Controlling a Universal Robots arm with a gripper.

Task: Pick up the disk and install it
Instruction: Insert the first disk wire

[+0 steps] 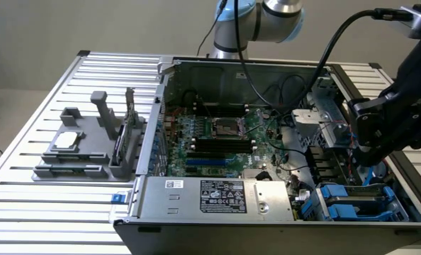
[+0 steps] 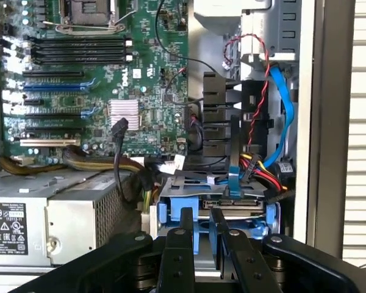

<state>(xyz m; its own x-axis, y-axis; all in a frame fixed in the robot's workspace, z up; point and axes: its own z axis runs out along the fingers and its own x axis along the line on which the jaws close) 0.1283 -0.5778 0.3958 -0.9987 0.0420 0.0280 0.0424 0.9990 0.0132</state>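
A: Nearest first. What did the gripper look like?
B: The gripper (image 2: 201, 215) hung over the drive bay (image 2: 174, 186) in the corner of the case (image 1: 267, 234) on the exterior view's right. Its fingers (image 2: 186, 231) stood a narrow gap apart, with blue plastic showing through. A blue part of the drive carrier was clamped between them. The frame edge cropped its body.

A: And the disk?
B: The disk (image 2: 238, 210) lay flat in the bay just beyond the fingertips, with its blue carrier frame on both sides. The fingers hid its near edge, and the label could not be made out. Whether they touched the disk itself could not be told.

A: Anything on it?
B: A blue cable (image 2: 233, 159) ran down to its connector edge. Whether it was plugged in was unclear.

A: Beside it?
B: The power supply (image 2: 49, 223), a grey box with a sticker, sat just beside the bay. Yellow and black wires (image 2: 91, 160) were bunched behind it.

A: Farther in?
B: The motherboard (image 2: 110, 91) came next, with the processor socket (image 1: 223, 127) beyond the black slots.

A: Outside the case?
B: On the slatted table (image 1: 26, 212), a grey holder (image 1: 90, 159) stood on the exterior view's left, well apart from the gripper. A small silver chip (image 1: 66, 139) lay on it. At the back, the arm (image 1: 271, 16) was cut off above.
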